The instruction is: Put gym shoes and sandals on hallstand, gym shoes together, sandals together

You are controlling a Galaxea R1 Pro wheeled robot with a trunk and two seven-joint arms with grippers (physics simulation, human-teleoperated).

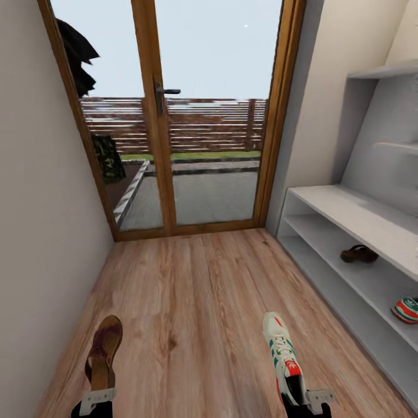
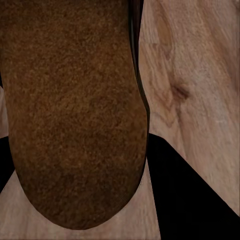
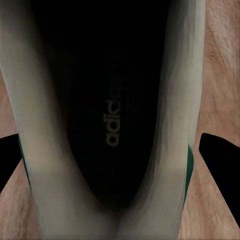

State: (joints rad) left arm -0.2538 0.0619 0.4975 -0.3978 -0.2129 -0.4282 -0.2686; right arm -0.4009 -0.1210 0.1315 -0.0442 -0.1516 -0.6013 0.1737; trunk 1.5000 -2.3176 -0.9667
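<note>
A brown sandal [image 1: 103, 351] hung heel-first in the left gripper [image 1: 97, 400], its jaws clamped on the heel, above the corridor floor [image 1: 191, 302]. A white gym shoe [image 1: 282, 354] was gripped at the heel by the right gripper [image 1: 310, 400], jaws closed on it. On the hallstand [image 1: 348, 212] at right, the second sandal [image 1: 358, 253] and the second gym shoe [image 1: 406, 309] sat on the same shelf, beneath the bench top. A glazed door [image 1: 174, 116] closed the corridor.
</note>
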